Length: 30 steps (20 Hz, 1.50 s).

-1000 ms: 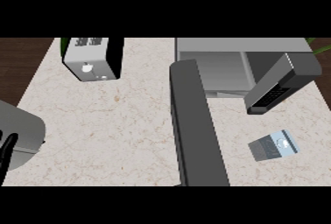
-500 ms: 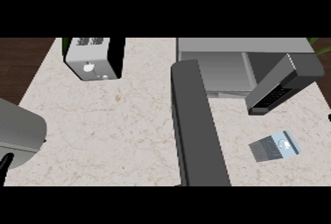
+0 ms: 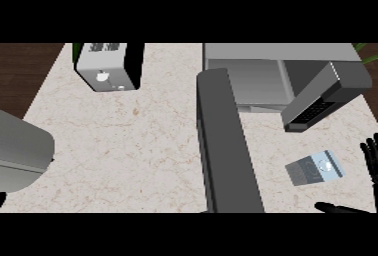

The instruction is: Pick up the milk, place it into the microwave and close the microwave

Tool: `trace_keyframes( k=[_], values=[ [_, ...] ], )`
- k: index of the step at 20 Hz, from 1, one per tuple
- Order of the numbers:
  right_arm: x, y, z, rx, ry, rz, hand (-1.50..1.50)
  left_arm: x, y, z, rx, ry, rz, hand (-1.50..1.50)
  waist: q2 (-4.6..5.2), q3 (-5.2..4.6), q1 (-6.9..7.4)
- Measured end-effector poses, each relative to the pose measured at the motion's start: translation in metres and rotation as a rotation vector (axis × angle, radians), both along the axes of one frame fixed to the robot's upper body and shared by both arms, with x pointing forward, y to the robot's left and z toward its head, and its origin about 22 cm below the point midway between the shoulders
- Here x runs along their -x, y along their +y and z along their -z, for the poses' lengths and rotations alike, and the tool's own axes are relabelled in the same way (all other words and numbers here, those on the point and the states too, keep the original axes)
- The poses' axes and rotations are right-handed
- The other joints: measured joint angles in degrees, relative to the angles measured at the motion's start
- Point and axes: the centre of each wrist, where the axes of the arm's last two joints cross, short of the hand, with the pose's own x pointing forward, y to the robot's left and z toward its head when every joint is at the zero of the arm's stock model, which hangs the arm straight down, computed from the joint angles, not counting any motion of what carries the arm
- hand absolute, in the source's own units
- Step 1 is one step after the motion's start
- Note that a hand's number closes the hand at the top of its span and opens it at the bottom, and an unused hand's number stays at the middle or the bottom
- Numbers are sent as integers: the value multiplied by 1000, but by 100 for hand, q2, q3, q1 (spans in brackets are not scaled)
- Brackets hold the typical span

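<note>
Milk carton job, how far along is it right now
Done: the microwave stands with its door open. In hand: the right hand, fingers straight, shows at the right edge beside the milk, which stands untouched on the counter. Left: grasp the milk, put it in the microwave, close the door. The left hand is out of view.

Milk carton (image 3: 315, 168) standing on counter (image 3: 133, 150), right hand (image 3: 369, 159) spread just beside; microwave (image 3: 280, 75) door (image 3: 227, 150) open.
</note>
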Motion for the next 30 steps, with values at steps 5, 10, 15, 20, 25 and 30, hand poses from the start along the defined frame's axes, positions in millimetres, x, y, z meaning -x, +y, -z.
trace_keyframes(
  k=[5,10,15,20,25,30],
  values=[
    [5,-9,41,15,46,15,-150,8,2,3,5,5,-2,-150,1,2,3],
    [1,-27,70,51,84,12,-150,18,8,6,-7,7,1,-150,4,3,26],
    [-4,-33,99,87,94,12,-150,24,13,7,-5,7,6,-150,10,6,38],
    [-5,-32,124,78,93,-10,-150,33,12,10,10,24,10,-150,11,7,40],
    [-16,-33,138,48,84,-36,-150,37,15,11,13,24,8,-150,18,10,45],
    [-26,-29,149,-14,79,-43,150,39,16,12,24,22,18,-150,27,14,59]
  ],
)
